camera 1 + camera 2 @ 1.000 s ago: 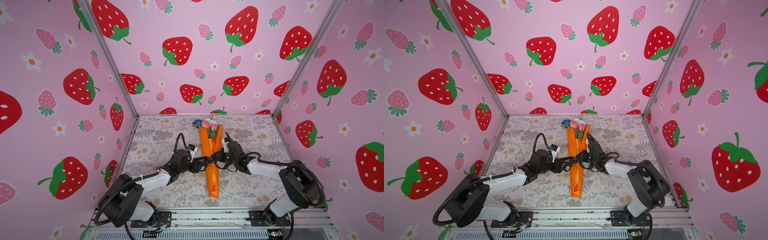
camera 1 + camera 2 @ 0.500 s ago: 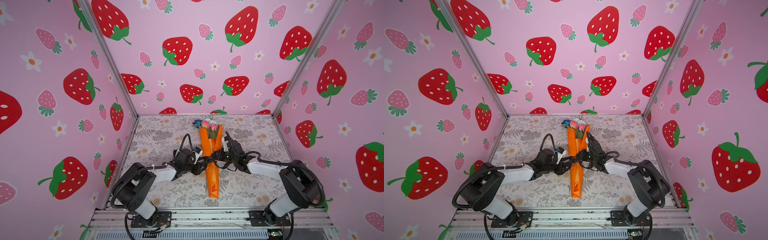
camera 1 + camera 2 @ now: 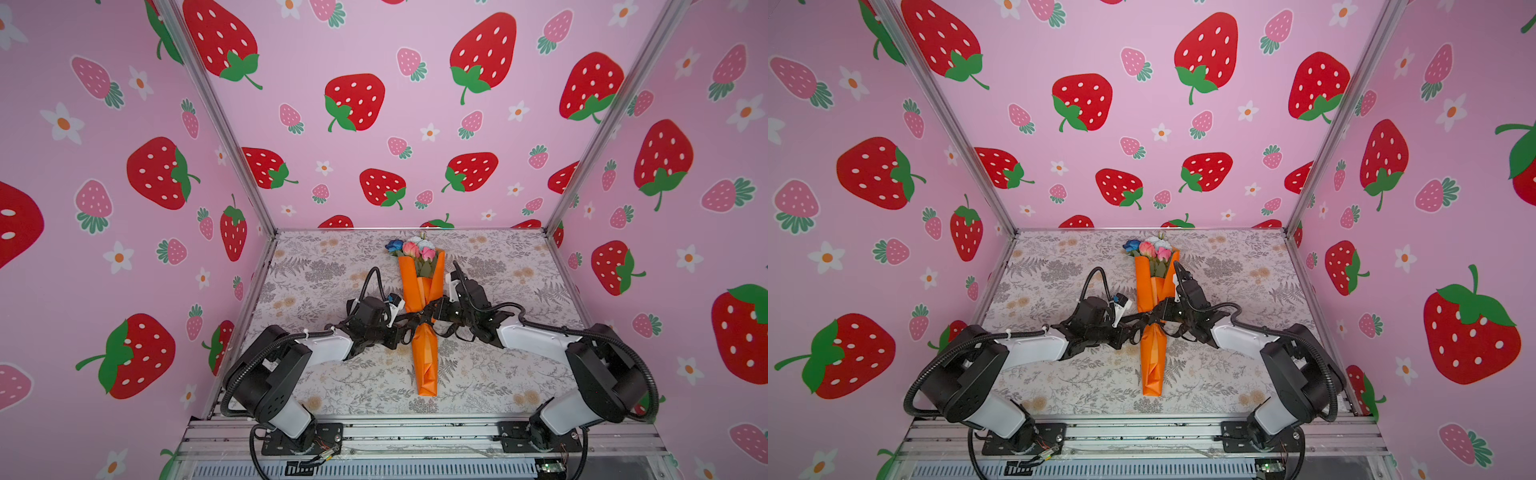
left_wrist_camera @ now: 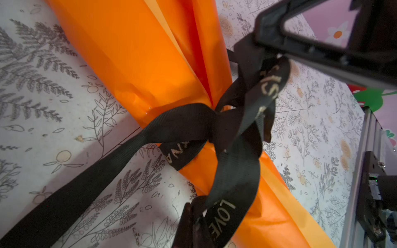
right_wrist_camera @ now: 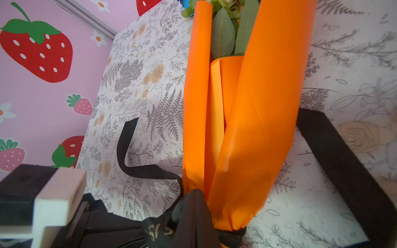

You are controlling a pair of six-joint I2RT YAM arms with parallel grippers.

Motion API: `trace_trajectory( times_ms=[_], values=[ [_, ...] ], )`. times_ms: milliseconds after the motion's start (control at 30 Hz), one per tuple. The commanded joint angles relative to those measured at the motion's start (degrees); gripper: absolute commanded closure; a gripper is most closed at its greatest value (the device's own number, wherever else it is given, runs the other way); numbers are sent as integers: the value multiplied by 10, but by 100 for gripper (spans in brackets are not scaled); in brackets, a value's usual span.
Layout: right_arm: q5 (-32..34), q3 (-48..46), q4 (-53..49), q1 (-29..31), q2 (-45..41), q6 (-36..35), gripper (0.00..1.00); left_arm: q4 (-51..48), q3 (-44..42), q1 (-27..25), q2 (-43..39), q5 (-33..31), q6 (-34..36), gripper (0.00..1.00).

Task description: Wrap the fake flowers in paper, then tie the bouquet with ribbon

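Observation:
The bouquet of fake flowers (image 3: 424, 291) (image 3: 1152, 361) lies lengthwise mid-table in orange paper, with pink, blue and pale blooms (image 3: 413, 247) at the far end. A black ribbon (image 4: 187, 122) with pale lettering is wound round its waist and crossed into a loose knot. My left gripper (image 3: 409, 328) (image 4: 194, 216) sits just left of the waist, shut on the strand that reads LOVE. My right gripper (image 3: 434, 309) (image 5: 193, 204) is at the waist from the right, shut on another lettered strand (image 5: 156, 232). A free ribbon tail (image 5: 126, 154) curls on the table.
The floral table mat (image 3: 498, 374) is walled in by pink strawberry panels (image 3: 374, 124) on three sides. A metal rail (image 3: 415, 432) with both arm bases runs along the near edge. Both arms lie low across the near half of the mat.
The left gripper has moved down at the bouquet's waist and closed on a ribbon strand. The right gripper and the bouquet have stayed put.

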Motion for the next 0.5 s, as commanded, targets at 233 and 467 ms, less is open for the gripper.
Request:
trace_trajectory(
  times_ms=[233, 467],
  values=[
    [36, 25, -25, -5, -7, -23, 100, -39, 26, 0, -28, -5, -12, 100],
    [111, 10, -54, -16, -38, -24, 100, -67, 29, 1, -32, -21, -12, 100]
  ],
)
